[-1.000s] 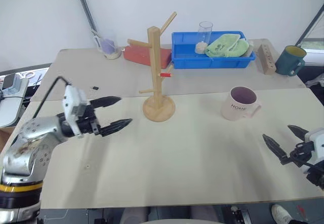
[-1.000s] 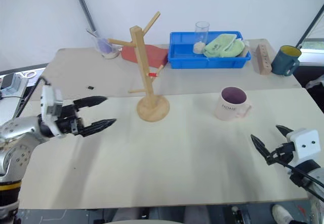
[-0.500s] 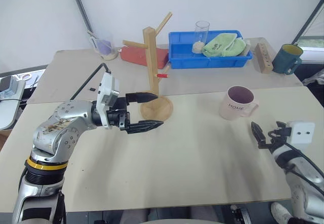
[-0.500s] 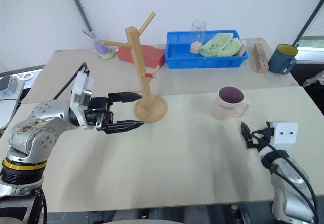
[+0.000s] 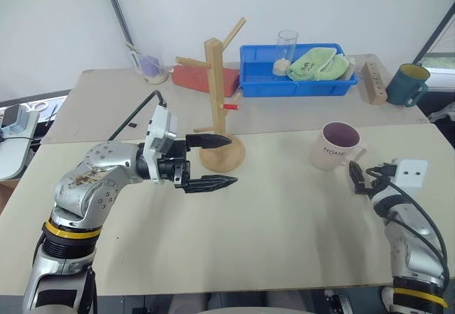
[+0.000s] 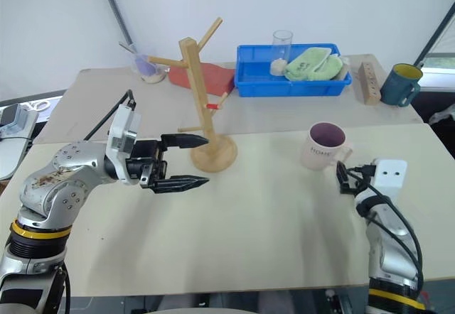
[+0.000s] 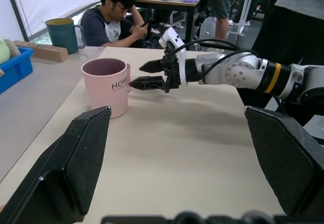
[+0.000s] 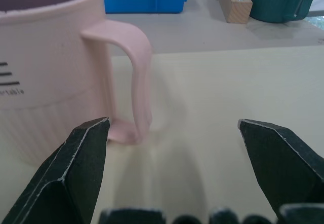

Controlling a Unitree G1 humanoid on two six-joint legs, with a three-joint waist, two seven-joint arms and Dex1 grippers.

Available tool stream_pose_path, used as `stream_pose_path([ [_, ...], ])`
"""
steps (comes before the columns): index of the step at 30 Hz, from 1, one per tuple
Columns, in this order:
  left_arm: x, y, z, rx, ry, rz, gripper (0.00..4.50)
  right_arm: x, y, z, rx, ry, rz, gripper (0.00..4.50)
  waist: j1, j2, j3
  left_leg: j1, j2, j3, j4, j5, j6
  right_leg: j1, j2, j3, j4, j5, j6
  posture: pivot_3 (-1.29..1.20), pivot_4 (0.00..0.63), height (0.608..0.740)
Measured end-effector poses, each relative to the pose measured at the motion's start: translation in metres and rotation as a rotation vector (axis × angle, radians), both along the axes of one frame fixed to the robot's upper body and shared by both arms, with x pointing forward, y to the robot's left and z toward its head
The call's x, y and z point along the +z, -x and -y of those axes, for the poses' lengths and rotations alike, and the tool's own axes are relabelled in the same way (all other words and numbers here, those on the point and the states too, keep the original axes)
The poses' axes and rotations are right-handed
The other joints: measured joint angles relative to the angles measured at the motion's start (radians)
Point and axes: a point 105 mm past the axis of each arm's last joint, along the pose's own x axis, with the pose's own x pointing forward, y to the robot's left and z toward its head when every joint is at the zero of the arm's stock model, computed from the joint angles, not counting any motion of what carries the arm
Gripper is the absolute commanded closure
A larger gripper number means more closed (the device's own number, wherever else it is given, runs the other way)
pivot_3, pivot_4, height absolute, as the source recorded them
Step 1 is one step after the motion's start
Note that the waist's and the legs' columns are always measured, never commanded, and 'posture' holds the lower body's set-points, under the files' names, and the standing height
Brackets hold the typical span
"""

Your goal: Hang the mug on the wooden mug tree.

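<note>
We are at the approach step; our right gripper sits low on the table just beside the mug, its two black fingers spread wide with nothing between them; in the right wrist view the mug's handle stands just ahead of the gap, nearer one finger than the other. The mug rests upright on the near table, well to the right of the mug tree, so nothing is hung yet.

Our left gripper hovers just in front of the tree's round base, its fingers also apart and empty.

Next, we judge, the right gripper must ease forward until the handle or the mug wall lies between the fingers, then close firmly.

The mug is smooth pale pink ceramic, ribbed low on its body, with dark lettering and a mauve inside; its handle is a slim loop. The tree is light bare wood; a disc base, a square post, slanted pegs, one red-tipped.
</note>
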Motion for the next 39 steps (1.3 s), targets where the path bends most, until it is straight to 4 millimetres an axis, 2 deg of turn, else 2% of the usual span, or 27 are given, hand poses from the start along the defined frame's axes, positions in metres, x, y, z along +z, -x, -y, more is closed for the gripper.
stream_pose_path([
  [13, 0.001, -0.001, 0.002, 0.0, 0.003, 0.002, 0.0, -0.012, -0.019, -0.006, -0.002, -0.033, 0.0, 0.03, -0.003, 0.0, 0.0, 0.001, 0.0, 0.0, 0.0, 0.0, 0.001, 0.002, 0.001, 0.001, 0.001, 0.0, 0.0, 0.0, 0.15, 0.719],
  [14, 0.001, -0.001, 0.002, 0.001, 0.003, 0.002, 0.0, -0.012, -0.021, -0.006, 0.0, -0.036, 0.001, 0.53, -0.004, 0.0, 0.0, 0.001, 0.0, 0.0, 0.0, 0.0, 0.001, 0.002, 0.001, 0.001, 0.001, 0.0, 0.0, 0.0, 0.15, 0.719],
  [15, 0.001, -0.001, 0.002, 0.002, 0.003, 0.002, 0.0, -0.013, -0.023, -0.007, 0.002, -0.043, 0.001, 0.77, -0.004, 0.0, 0.0, 0.001, 0.0, 0.0, 0.0, 0.0, 0.001, 0.002, 0.001, 0.002, 0.001, 0.0, 0.0, 0.0, 0.15, 0.719],
  [26, 0.001, -0.004, 0.002, 0.025, -0.004, 0.008, 0.0, -0.014, -0.033, -0.01, 0.023, -0.061, 0.014, 4.46, -0.003, 0.0, 0.0, 0.001, 0.0, 0.0, 0.0, 0.001, 0.001, 0.002, 0.002, 0.004, 0.004, 0.0, 0.0, 0.0, 0.15, 0.719],
  [31, 0.001, -0.006, 0.001, 0.042, -0.005, 0.01, 0.0, -0.013, -0.034, -0.013, 0.045, -0.06, 0.016, 4.46, -0.003, 0.0, 0.0, 0.001, 0.0, 0.0, 0.0, 0.001, 0.001, 0.002, 0.004, 0.007, 0.006, 0.0, 0.0, 0.0, 0.15, 0.719],
  [34, 0.0, -0.007, 0.0, 0.057, -0.004, 0.009, 0.0, -0.006, -0.032, -0.013, 0.078, -0.019, 0.028, 4.46, -0.004, 0.0, 0.0, 0.001, 0.0, 0.0, 0.0, 0.001, 0.001, 0.002, 0.007, 0.011, 0.007, 0.0, 0.0, 0.0, 0.15, 0.719],
  [35, 0.0, -0.007, -0.001, 0.064, -0.004, 0.007, 0.0, 0.001, -0.031, -0.016, 0.11, 0.018, 0.037, 4.46, -0.004, 0.0, 0.0, 0.001, 0.0, 0.0, 0.0, 0.001, 0.001, 0.001, 0.009, 0.015, 0.007, 0.0, 0.0, 0.0, 0.15, 0.719],
  [37, -0.001, -0.009, -0.008, 0.098, -0.005, 0.004, 0.0, 0.025, -0.032, -0.035, 0.25, 0.17, 0.065, 4.46, -0.01, 0.001, 0.0, 0.001, 0.0, 0.0, 0.0, 0.001, 0.001, 0.0, 0.013, 0.024, 0.007, 0.0, 0.0, 0.0, 0.15, 0.719],
  [39, -0.001, -0.011, -0.014, 0.127, -0.01, 0.003, 0.0, 0.052, -0.03, -0.066, 0.437, 0.36, 0.103, 4.46, -0.021, 0.001, 0.0, 0.003, 0.0, -0.001, 0.0, 0.001, 0.001, -0.001, 0.014, 0.025, 0.007, 0.0, 0.0, 0.0, 0.15, 0.719],
])
